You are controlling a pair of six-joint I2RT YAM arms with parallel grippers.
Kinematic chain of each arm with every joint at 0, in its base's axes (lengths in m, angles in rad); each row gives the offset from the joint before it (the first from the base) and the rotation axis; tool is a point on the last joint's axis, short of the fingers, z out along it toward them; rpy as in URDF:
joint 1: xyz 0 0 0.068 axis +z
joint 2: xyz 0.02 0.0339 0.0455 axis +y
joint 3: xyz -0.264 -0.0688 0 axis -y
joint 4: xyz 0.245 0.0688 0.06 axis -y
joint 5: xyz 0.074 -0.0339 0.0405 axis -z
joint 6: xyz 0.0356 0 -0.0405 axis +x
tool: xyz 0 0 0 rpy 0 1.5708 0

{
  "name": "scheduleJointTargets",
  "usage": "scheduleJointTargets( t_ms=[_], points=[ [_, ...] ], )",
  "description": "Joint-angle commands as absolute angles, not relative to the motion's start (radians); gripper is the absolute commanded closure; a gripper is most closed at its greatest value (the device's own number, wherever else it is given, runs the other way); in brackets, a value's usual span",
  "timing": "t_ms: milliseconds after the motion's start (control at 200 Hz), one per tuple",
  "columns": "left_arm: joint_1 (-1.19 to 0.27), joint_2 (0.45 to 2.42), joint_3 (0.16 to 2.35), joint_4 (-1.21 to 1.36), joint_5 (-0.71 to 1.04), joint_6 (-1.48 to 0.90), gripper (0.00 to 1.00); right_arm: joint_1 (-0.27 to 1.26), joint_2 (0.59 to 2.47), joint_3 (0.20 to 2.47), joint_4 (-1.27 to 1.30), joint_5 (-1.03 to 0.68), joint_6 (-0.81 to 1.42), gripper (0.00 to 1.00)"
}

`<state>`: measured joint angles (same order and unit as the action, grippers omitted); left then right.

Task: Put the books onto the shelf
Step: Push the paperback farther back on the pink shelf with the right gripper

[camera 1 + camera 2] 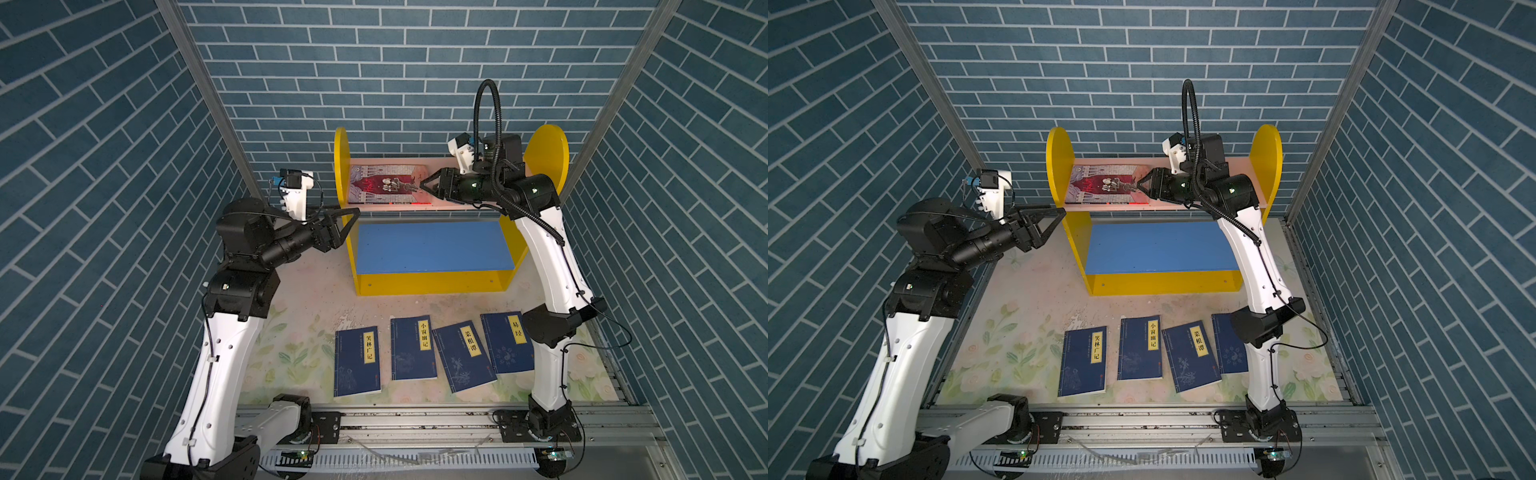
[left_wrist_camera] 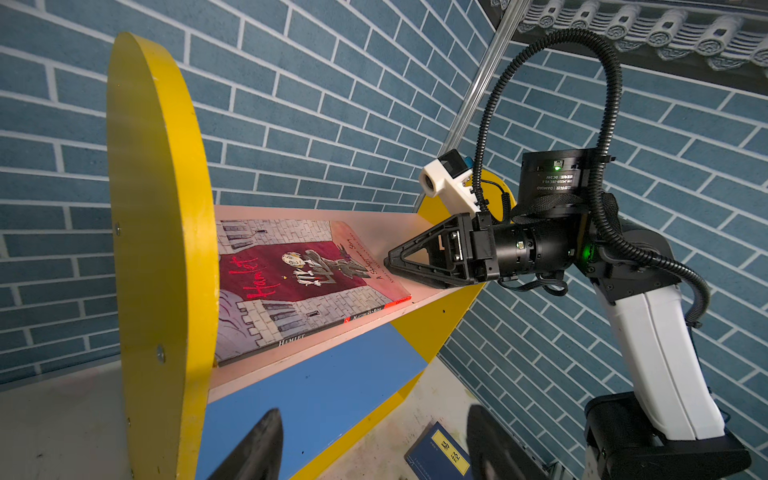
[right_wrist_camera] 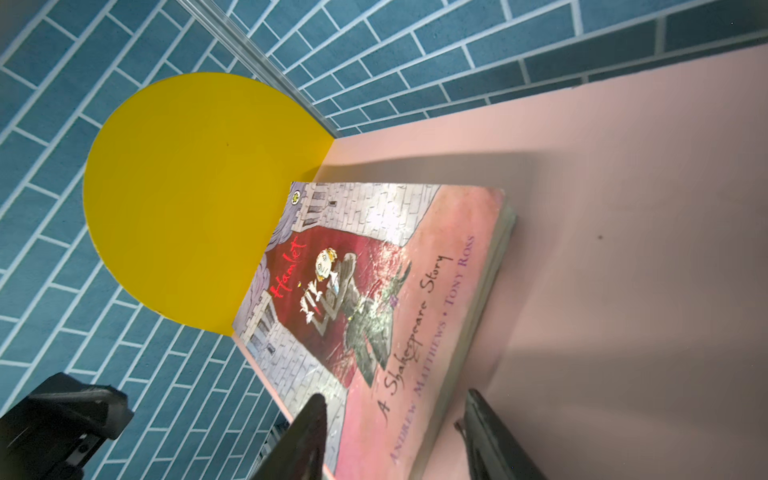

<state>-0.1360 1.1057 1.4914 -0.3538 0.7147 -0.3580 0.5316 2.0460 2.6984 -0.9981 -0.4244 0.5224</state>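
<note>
Pose: left arm bent at elbow, forearm reaching forward toward centre; left gripper (image 1: 355, 210) roughly level, jaws parted, holding nothing. Then right arm raised higher, wrist turned across toward left; right gripper (image 1: 423, 183) pointing leftward, jaws parted, clamping nothing.

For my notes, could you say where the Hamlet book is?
In both top views the Hamlet book lies on the pink upper board, beside the left yellow panel.
</note>
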Motion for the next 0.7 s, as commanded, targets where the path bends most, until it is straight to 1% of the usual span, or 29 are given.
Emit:
scheduleJointTargets(
  t_ms=[0,695],
  points=[
    [-0.130,1.108,1.481,-0.337,0.712,-0.345,0.29,0.525,2.070,2.722,-0.989,-0.373,0.478,0.45],
    [-0.130,1.121,1.488,-0.327,0.707,-0.346,0.29,0.517,2.146,2.752,-0.881,-0.515,0.526,0.46]
  ],
)
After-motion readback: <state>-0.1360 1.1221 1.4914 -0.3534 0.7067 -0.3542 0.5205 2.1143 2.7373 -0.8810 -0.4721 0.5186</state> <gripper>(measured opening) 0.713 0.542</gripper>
